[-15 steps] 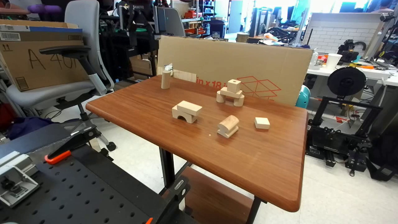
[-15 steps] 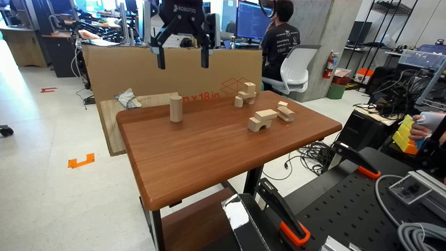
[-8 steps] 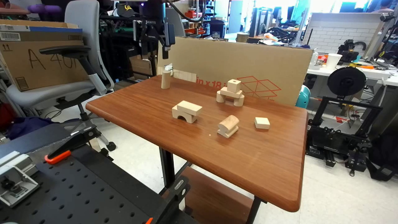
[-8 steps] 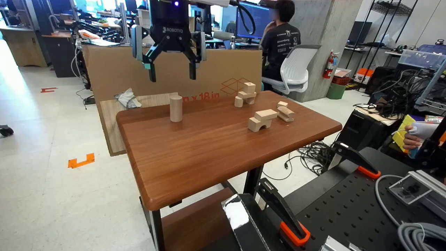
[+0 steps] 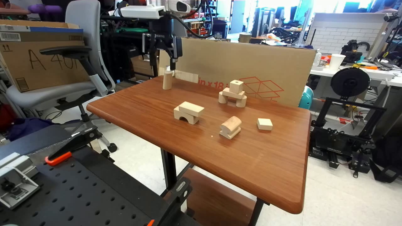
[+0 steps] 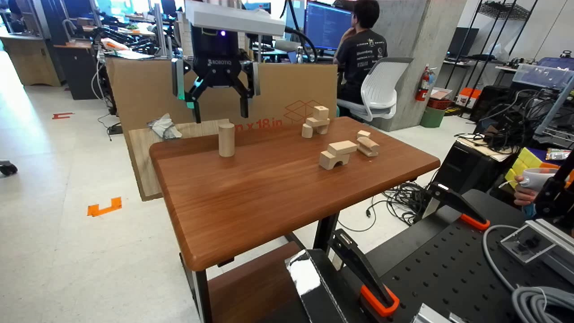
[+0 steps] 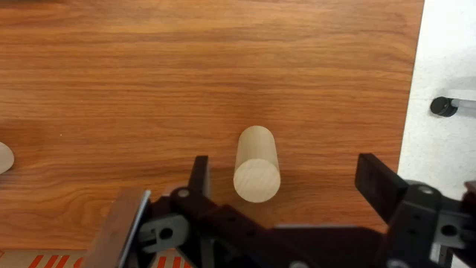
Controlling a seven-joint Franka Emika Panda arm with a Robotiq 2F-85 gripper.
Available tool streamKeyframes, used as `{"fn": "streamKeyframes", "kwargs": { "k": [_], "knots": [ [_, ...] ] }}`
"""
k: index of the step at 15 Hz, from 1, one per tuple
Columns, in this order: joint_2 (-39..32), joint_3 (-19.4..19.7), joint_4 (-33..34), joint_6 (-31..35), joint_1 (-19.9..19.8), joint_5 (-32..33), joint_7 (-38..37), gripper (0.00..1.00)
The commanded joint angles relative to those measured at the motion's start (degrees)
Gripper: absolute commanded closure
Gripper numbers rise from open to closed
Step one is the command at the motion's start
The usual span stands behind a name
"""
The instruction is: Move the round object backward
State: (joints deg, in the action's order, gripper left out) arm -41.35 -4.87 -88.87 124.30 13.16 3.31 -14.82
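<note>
the end effector (image 6: 220, 115) hangs above the bench (image 5: 267, 163), its two fingers spread wide, the gap between them clearly broader than the pale wooden cylinder (image 7: 256, 163) below; it has hold of nothing. the pale wooden cylinder stands upright on the bench under the end effector, its top lower than the fingertips and apart from them. in the wrist view it shows between the fingers, nearer the finger at the left of that view.

the remaining blocks sit well apart from the end effector, to its right in both exterior views: a small tower (image 5: 234, 93) with a cube (image 5: 236, 87) on top; an arch-shaped block (image 5: 191, 119) with an oblong block (image 5: 191, 109) laid across it; a round-topped piece (image 5: 231, 124) with a notched side; and, farthest to the right in an exterior view, a flat square block (image 5: 264, 124).

a cardboard sheet (image 5: 267, 66) stands beyond the end effector in both exterior views, along the bench's far side. below and left of the end effector, in an exterior view, a crumpled silvery scrap (image 6: 165, 127) shows at or just past the bench's edge.
</note>
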Motion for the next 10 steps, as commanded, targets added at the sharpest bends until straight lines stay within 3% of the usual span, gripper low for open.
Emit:
{"fn": "streamKeyframes", "kwargs": {
  "k": [1, 5, 6, 7, 10],
  "knots": [
    [-4.1, 1.8, 5.6, -4.0, 1.6, 1.4, 0.1, 0.00],
    [-6.9, 2.5, 8.7, -6.5, 2.0, 1.4, 0.1, 0.00],
    [-7.3, 2.5, 9.3, -6.8, 2.0, 1.3, 0.3, 0.25],
    [-7.6, 2.5, 9.7, -6.8, 2.1, 1.3, 0.2, 0.26],
    [-7.1, 2.1, 10.1, -6.2, 1.9, 0.8, 0.9, 0.49]
  ]
}}
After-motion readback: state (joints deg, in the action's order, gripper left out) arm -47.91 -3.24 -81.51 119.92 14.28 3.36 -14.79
